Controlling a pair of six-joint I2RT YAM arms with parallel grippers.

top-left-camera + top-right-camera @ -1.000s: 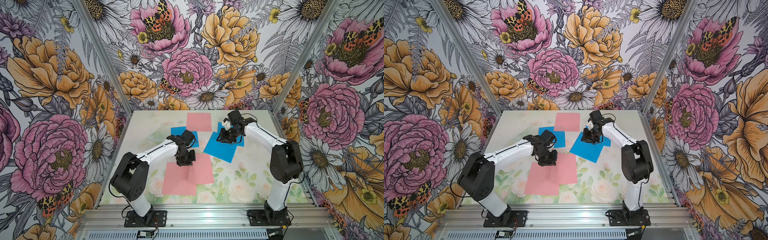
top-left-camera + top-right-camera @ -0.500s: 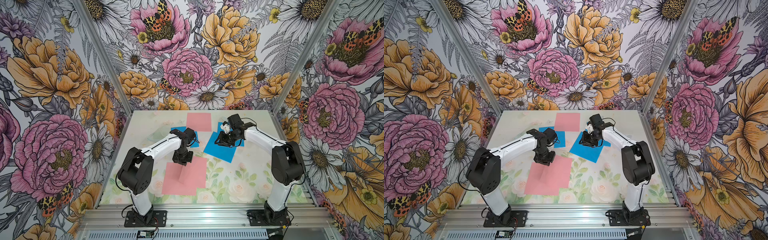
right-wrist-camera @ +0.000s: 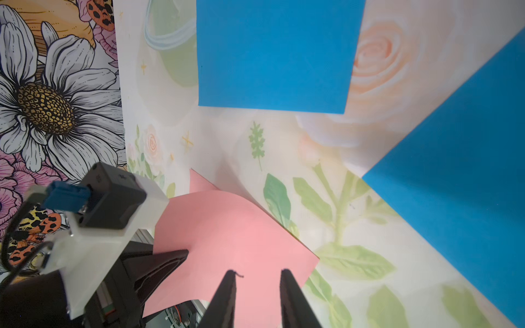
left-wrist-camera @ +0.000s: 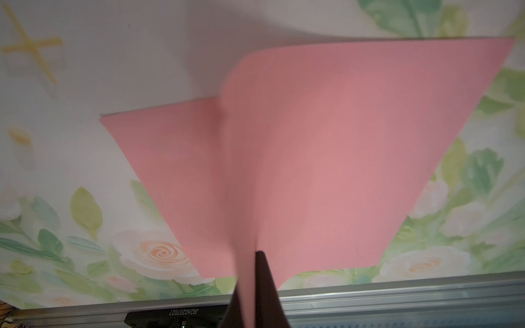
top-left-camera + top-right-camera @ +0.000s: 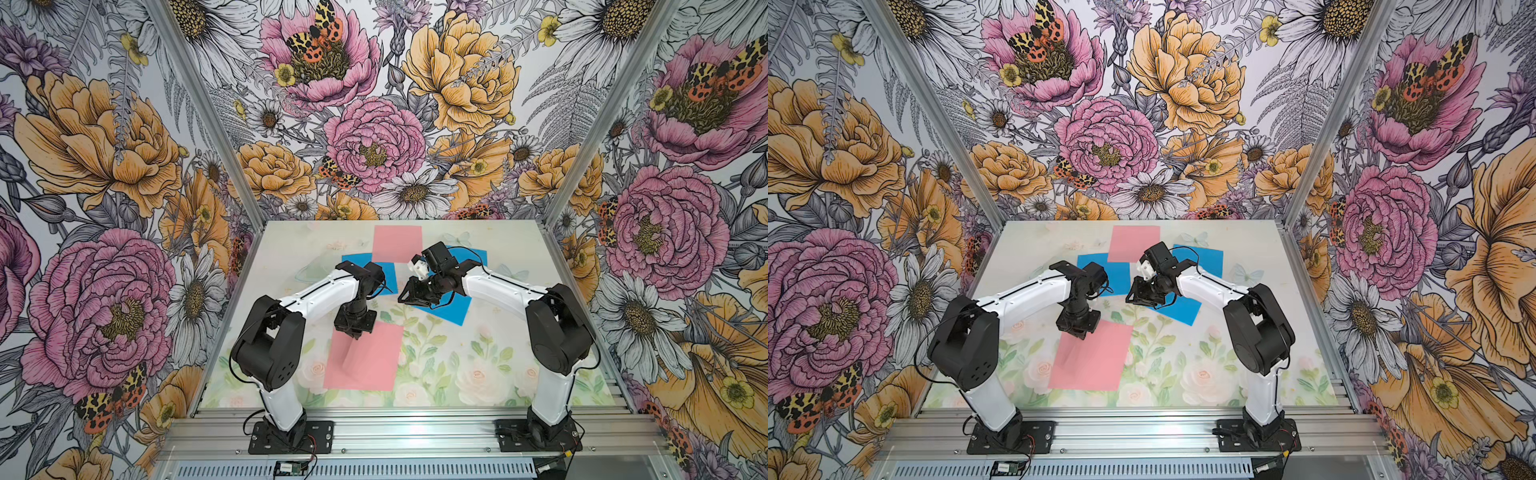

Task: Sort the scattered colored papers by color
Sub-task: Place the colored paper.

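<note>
Pinched pink paper [image 4: 355, 142], now over twin [image 4: 164, 159].

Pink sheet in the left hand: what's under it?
A second pink sheet lies flat on the table, partly showing beside the held pink sheet. The rest of it is covered.

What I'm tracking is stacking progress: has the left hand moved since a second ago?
Yes. The left hand, gripping the held pink sheet, shifted toward its own side along the far edge of the lying pink sheet.
</note>
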